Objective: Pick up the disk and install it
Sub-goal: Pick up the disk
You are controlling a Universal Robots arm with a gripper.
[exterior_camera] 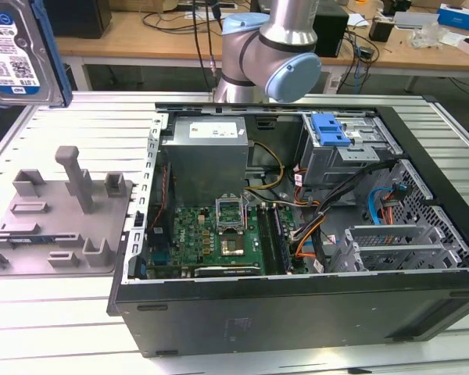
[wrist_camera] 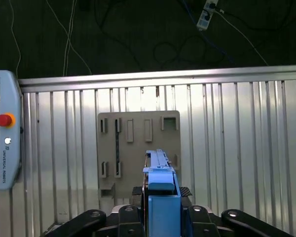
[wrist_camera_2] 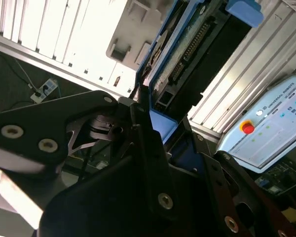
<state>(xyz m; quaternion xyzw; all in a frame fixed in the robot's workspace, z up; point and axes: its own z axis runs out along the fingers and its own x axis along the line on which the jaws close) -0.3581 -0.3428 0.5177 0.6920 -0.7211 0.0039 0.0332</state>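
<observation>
Exterior view first: the disk point(exterior_camera: 16, 51) hangs in the air well off to the side of the open computer case point(exterior_camera: 297, 308), on the side where the grey holder plate point(exterior_camera: 55, 226) lies on the desk point(exterior_camera: 62, 328) just beside the case. In both wrist views I see the hand point(wrist_camera_2: 153, 123) clenched on the disk's blue plastic frame at one end, with the metal body sticking out beyond the fingers. The first wrist view looks down the disk's edge point(wrist_camera: 160, 195) onto that plate point(wrist_camera: 123, 148).

My worry is the grip. It sits on thin plastic at one end, so I judge that a quick swing toward the case could make the disk pivot or slip between the fingers. Inside the case, loose cables point(exterior_camera: 313, 226) run just below the drive cage point(exterior_camera: 344, 156) with its blue latch point(exterior_camera: 329, 129). A tilted disk could catch them or jam against the cage wall.
</observation>
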